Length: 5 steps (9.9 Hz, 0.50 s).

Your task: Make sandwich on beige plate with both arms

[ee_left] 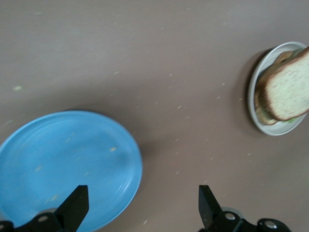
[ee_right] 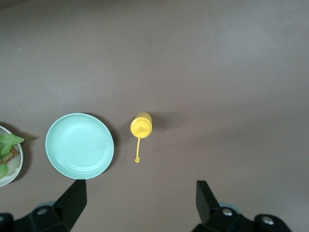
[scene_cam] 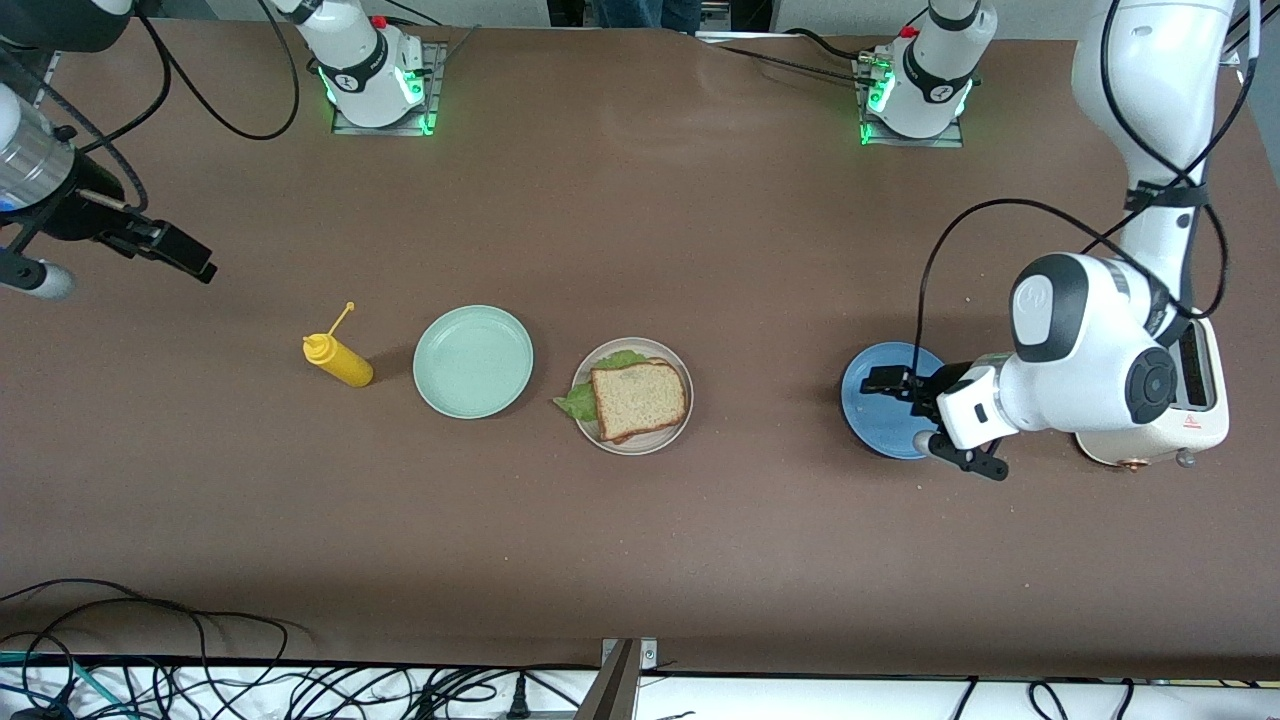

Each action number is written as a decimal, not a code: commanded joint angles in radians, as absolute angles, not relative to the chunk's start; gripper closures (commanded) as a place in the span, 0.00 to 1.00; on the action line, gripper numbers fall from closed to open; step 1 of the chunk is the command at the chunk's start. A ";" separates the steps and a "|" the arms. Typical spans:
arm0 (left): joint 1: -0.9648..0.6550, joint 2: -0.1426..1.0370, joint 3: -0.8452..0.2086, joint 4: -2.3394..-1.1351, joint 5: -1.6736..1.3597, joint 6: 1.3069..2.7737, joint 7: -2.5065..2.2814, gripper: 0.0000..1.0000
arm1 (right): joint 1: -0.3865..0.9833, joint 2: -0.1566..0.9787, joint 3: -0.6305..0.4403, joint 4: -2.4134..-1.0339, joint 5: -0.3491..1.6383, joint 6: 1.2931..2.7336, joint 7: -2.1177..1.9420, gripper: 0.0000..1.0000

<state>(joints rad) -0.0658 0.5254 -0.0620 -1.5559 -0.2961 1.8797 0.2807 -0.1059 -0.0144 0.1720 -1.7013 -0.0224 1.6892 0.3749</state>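
I see the sandwich (scene_cam: 638,398) sitting assembled on the beige plate (scene_cam: 676,424) near the middle of the counter (scene_cam: 640,230), top slice of bread squared over a green lettuce leaf (scene_cam: 580,402) that sticks out past the plate's rim toward the right arm's end. Beside it, toward that same end, lies the mint-green plate (scene_cam: 473,361), and next to that stands a yellow squeeze bottle (scene_cam: 338,360), upright. My left tool (scene_cam: 925,415) hangs over the blue plate (scene_cam: 875,410), its fingers (ee_left: 75,208) spread with nothing between them; a white toaster (scene_cam: 1190,420) stands just beside it, partly hidden by the arm. My right tool (scene_cam: 165,250) is up over bare counter at the right arm's end, well apart from the bottle, fingers (ee_right: 72,200) likewise spread and holding nothing.
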 commanded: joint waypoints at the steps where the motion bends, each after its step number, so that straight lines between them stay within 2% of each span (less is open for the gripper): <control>1: -0.067 0.451 -0.038 -1.572 -0.134 1.821 0.247 0.00 | -0.135 -0.058 0.202 -1.763 -0.038 1.710 0.382 0.00; 5: 0.012 0.390 -0.032 -1.548 -0.020 1.810 0.241 0.00 | -0.120 -0.057 0.204 -1.743 -0.032 1.661 0.385 0.00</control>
